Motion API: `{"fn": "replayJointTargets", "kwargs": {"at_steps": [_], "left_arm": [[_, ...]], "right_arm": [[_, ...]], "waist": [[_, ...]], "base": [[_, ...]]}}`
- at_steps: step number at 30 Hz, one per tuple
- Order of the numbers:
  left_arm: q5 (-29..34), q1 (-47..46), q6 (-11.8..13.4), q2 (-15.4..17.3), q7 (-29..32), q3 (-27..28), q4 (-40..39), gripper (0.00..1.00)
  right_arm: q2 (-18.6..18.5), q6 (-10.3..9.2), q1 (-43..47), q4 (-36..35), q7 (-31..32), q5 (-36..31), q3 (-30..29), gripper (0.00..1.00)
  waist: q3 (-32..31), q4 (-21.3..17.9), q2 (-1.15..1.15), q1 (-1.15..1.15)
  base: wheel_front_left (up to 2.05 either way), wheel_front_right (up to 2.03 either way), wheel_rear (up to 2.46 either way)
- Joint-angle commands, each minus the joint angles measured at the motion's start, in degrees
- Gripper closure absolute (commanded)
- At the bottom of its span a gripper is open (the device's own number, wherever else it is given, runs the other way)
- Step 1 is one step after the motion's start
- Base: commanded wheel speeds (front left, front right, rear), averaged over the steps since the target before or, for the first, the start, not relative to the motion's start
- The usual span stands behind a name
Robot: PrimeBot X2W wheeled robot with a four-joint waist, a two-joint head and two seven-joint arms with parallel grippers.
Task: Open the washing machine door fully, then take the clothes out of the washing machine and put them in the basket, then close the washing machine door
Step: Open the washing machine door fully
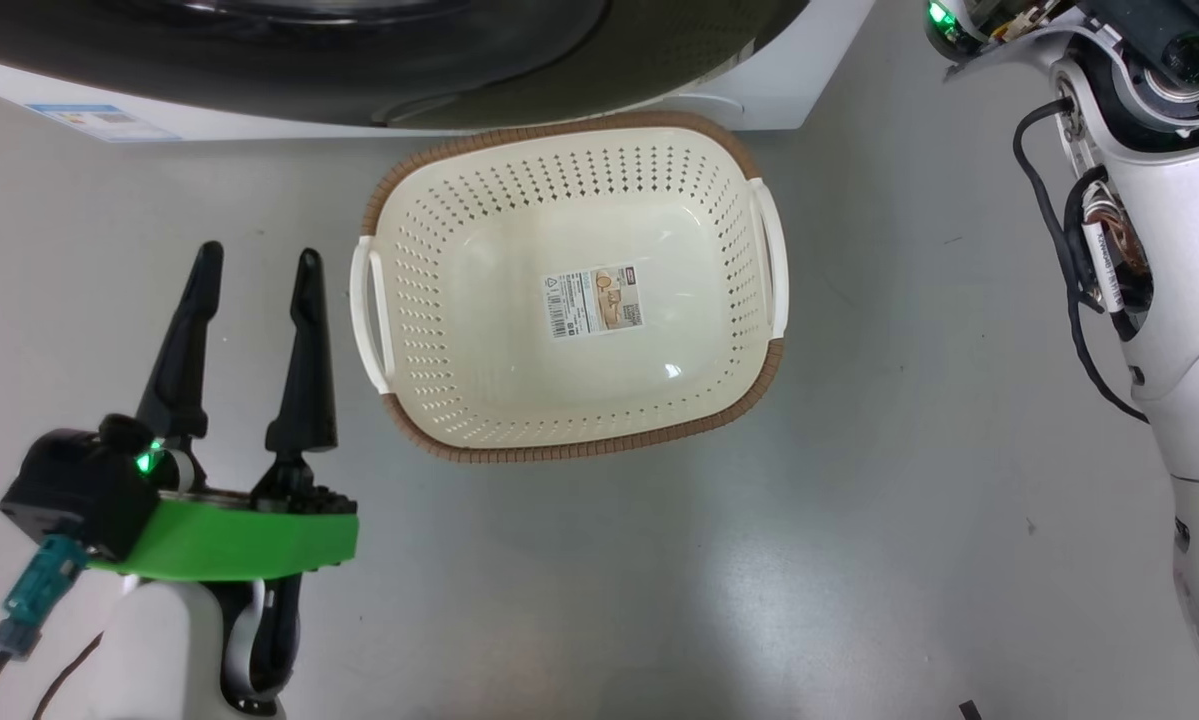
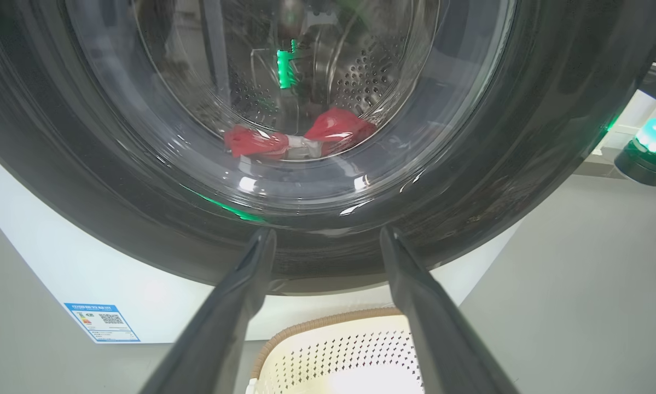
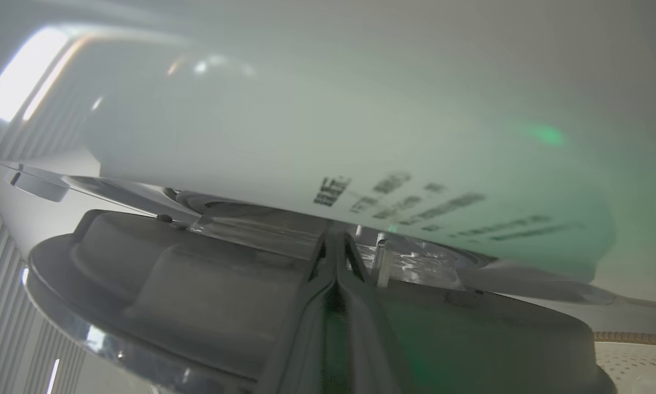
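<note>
Early: washing machine door [image 2: 524, 137] not fully open; clothes [image 2: 336, 131] inside, basket [image 1: 439, 300] empty; left gripper [image 1: 259, 253] spread, right gripper [image 3: 334, 246] pinched shut.

The washing machine door [image 2: 328, 186] is made of clear, glossy glass set in a shiny black rim, behind which a perforated bare-metal drum [image 2: 371, 82] and the soft red and white cloth of the clothes [image 2: 336, 128] are seen, while the washing machine [image 2: 48, 257] casing is finished in smooth white. The basket [image 1: 429, 300] is moulded in cream perforated plastic with a faint sheen, edged by a brown woven-look rim and marked with a paper label [image 1: 596, 300]. The fingers [image 1: 181, 350] of the left gripper [image 1: 257, 262] are finished in matt dark plastic.
</note>
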Motion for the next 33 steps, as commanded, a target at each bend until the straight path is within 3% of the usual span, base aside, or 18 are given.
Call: {"fn": "replayJointTargets", "kwargs": {"at_steps": [1,13,33], "left_arm": [[-0.47,-0.1,-0.32,1.47,-0.28,2.34,-1.11,0.0],[-3.23,-0.15,-0.32,1.2,-0.28,2.81,-0.86,0.0],[-2.18,1.12,-0.32,1.37,-0.28,2.48,-0.46,0.0]], "right_arm": [[1.74,0.2,-0.8,-2.14,1.76,0.62,1.08,1.0],[2.0,0.2,0.78,-3.69,6.66,0.36,2.95,1.0],[1.43,0.2,8.47,-6.5,12.21,0.76,2.46,1.0]], "waist": [[0.0,-0.16,0.0,0.0],[-1.76,-1.25,0.0,0.0],[-6.31,-1.96,0.0,0.0]], "base": [[0.0,0.0,0.0],[0.0,0.0,0.0],[0.0,0.0,0.0]]}}
